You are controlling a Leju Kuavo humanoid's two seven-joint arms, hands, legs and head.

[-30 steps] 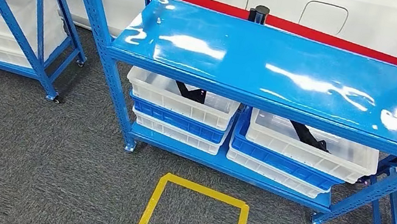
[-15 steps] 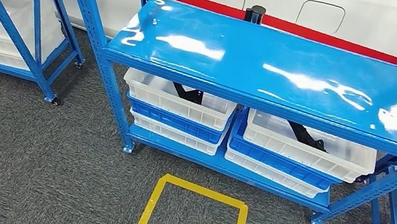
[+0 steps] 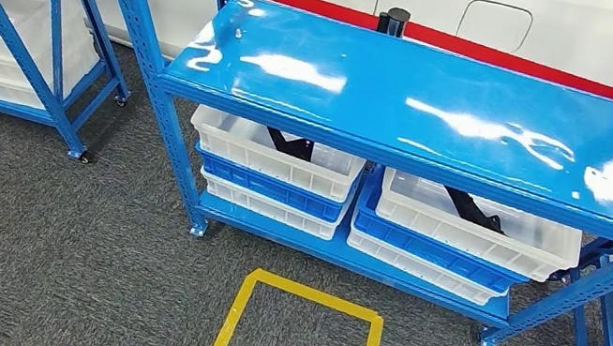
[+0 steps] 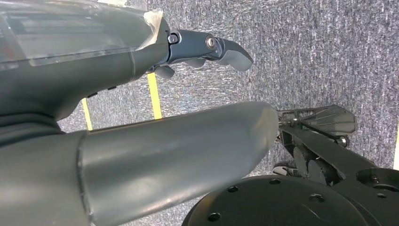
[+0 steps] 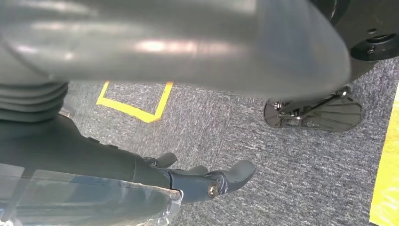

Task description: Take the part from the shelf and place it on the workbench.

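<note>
The view is settling after drifting a little, suggesting the robot is stopping before the shelf [image 3: 419, 107], where a dark part [image 3: 292, 144] is lying in a white bin [image 3: 277, 156], while the left hand [image 4: 207, 49] and right hand [image 5: 207, 181] are hanging empty, fingers seemingly loosely apart.

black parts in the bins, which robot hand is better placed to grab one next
Neither yet: the left robot hand and right robot hand both hang empty over the carpet. The left bin with its part sits nearer the view's centre than the right bin, so slightly the left, tentatively.
</note>
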